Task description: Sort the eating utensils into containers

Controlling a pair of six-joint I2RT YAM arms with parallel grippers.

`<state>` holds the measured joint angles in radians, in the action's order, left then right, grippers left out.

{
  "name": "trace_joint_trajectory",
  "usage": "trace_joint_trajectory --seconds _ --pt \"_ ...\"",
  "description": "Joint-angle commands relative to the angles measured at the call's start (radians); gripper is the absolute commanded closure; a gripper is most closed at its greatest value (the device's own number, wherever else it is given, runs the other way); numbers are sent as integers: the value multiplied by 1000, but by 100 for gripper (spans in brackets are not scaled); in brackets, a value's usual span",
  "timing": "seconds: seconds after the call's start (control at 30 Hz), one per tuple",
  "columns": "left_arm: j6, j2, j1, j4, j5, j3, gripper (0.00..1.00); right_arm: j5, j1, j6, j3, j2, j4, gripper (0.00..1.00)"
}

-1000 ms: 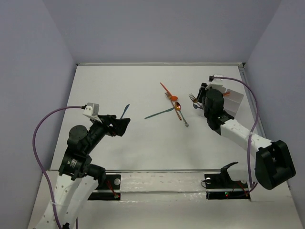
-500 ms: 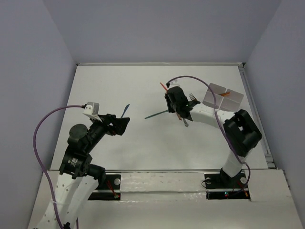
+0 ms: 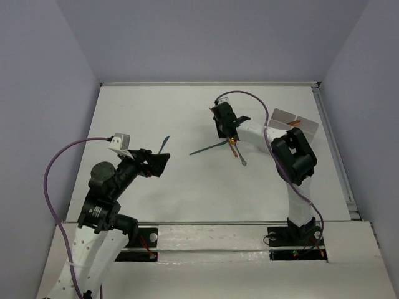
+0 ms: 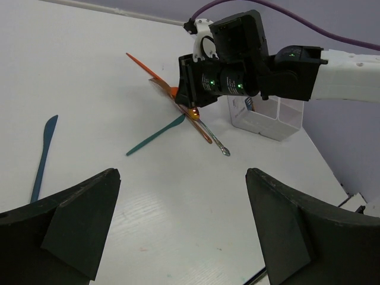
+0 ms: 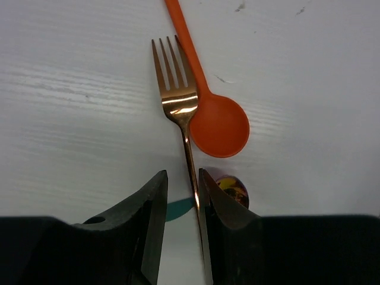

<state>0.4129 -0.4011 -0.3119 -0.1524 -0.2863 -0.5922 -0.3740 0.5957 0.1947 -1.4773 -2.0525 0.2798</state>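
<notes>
Mid-table lies a pile of eating utensils. A copper fork (image 5: pixel 174 89) lies flat, its handle running between the fingers of my right gripper (image 5: pixel 182 175), which is open only narrowly; the handle lies close to the right finger (image 5: pixel 219 208). An orange spoon (image 5: pixel 218 124) lies beside the fork, and a copper spoon bowl (image 5: pixel 233 187) peeks out behind that finger. A teal utensil (image 3: pixel 209 148) crosses the pile under my right gripper (image 3: pixel 224 126). My left gripper (image 4: pixel 183 175) is wide open over bare table, near a blue knife (image 4: pixel 44 157). The containers (image 3: pixel 293 124) stand to the right, holding an orange utensil (image 3: pixel 296 123).
The right arm (image 3: pixel 274 138) stretches from its base across to the pile, passing just left of the tray. Purple cables (image 3: pixel 56 168) loop over both arms. Walls close the table at the back and on both sides.
The right arm has swung left from beside the tray to over the utensil pile, its jaws a little narrower. The left arm has not moved.
</notes>
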Motion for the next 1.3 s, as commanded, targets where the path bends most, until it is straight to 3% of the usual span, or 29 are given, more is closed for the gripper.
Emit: trace_joint_trajectory --seconds 0.0,0.57,0.77,1.07,1.27 --pt "-8 -1 5 54 -17 -24 1 -5 -11 3 -63 -29 24 67" --pt "-8 -1 -4 56 -17 -23 1 32 -40 -8 -179 -156 42 72" --pt "-8 -1 -4 54 -16 -23 1 49 -40 -5 -181 -153 25 90" --pt "-8 1 -4 54 -14 -24 1 124 -40 -23 -14 55 -148 93" --pt "-8 7 -4 54 -13 -24 1 165 -40 -1 248 413 -407 93"
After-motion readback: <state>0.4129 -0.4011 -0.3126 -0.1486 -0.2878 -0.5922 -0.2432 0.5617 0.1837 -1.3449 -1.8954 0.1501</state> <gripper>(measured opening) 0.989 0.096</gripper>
